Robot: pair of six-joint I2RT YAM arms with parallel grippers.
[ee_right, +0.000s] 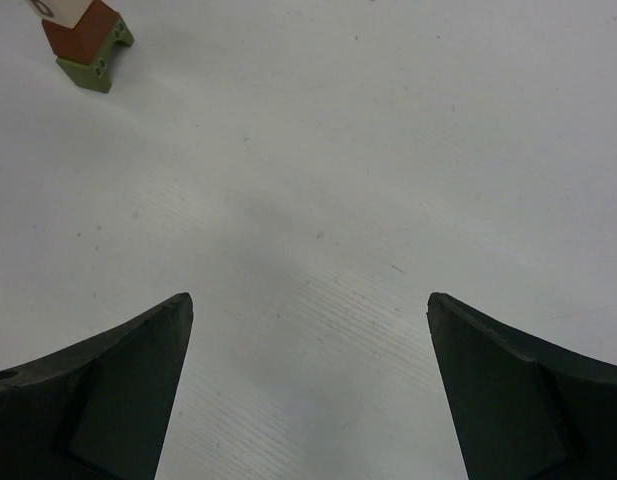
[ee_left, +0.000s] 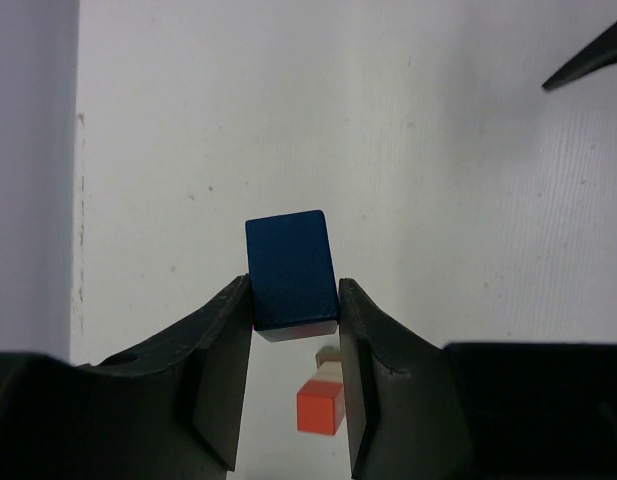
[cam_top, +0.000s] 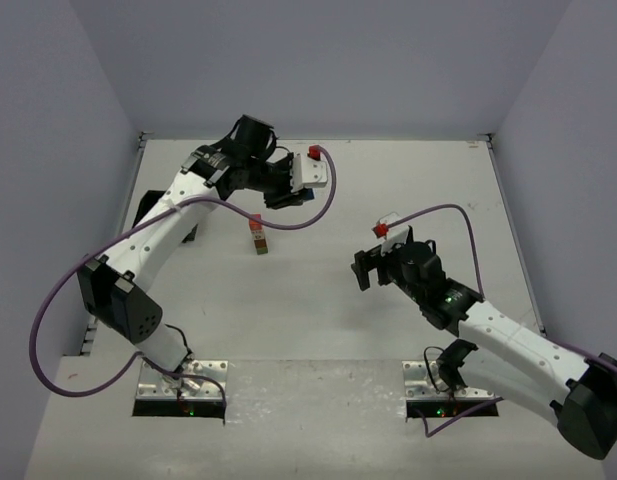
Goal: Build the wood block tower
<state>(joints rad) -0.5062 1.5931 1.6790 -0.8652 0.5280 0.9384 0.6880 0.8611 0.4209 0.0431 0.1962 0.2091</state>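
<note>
Left gripper [ee_left: 293, 305] clamped firmly on the blue wedge [ee_left: 288, 268], one finger [ee_left: 223, 380] pressing on each side, wedge standing out past the tips. Held up in the air, well above the white table [ee_left: 468, 200]. Under this gripper, just beside its right finger and partly hidden behind it: red cube [ee_left: 321, 408] with a small piece of tan cube [ee_left: 330, 357] touching it. Not possible to tell from this view which of the two lies on which.

Right gripper [ee_right: 308, 300] with jaws wide apart, nothing between them, only bare table underneath. Far ahead of it and to its left, at the corner of the wrist view: wood block tower [ee_right: 88, 45], with olive-green block [ee_right: 96, 65] at the bottom standing on the table, brown block directly on top of it, and a pale tan piece over the brown one, cut off by the border.

Seen from above: wood block tower [cam_top: 259, 238] upright on the table, to the left of both grippers, near the left gripper [cam_top: 283, 185] and lower than it, well apart from the right gripper [cam_top: 366, 268]. Farther, on the other side of the left arm, part of a black tray [cam_top: 148, 212], mostly covered by the arm.
</note>
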